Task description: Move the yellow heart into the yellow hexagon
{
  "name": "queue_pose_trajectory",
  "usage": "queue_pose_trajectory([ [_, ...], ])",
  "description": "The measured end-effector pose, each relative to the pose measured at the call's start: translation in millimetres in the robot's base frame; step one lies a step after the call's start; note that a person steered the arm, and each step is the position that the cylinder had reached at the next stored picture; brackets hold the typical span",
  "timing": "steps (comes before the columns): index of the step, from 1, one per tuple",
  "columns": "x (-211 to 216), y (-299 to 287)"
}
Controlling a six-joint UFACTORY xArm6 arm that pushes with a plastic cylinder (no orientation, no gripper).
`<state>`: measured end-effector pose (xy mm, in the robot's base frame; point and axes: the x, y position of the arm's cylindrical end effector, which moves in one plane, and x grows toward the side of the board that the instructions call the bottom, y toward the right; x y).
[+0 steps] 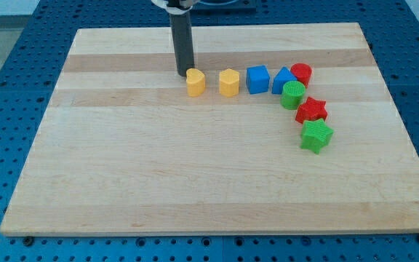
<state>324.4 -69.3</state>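
Two yellow plastic blocks concern you: my tip (183, 73) touches the yellow heart (195, 82), just left of the yellow hexagon (228, 82); a dark rod is fitted as the tool.

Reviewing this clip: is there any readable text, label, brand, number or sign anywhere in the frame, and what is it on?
None: no readable text in this view.
The wooden board, the rod and my tip, the yellow heart beside the tip on the view's right, and the yellow hexagon carry no markings.
The blue, red and green blocks are also plain.
The blue perforated table shows only holes.
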Motion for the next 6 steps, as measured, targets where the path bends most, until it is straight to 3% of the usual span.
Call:
queue_pose_trajectory([
  [2,24,-38],
  [5,32,32],
  [6,46,0],
])
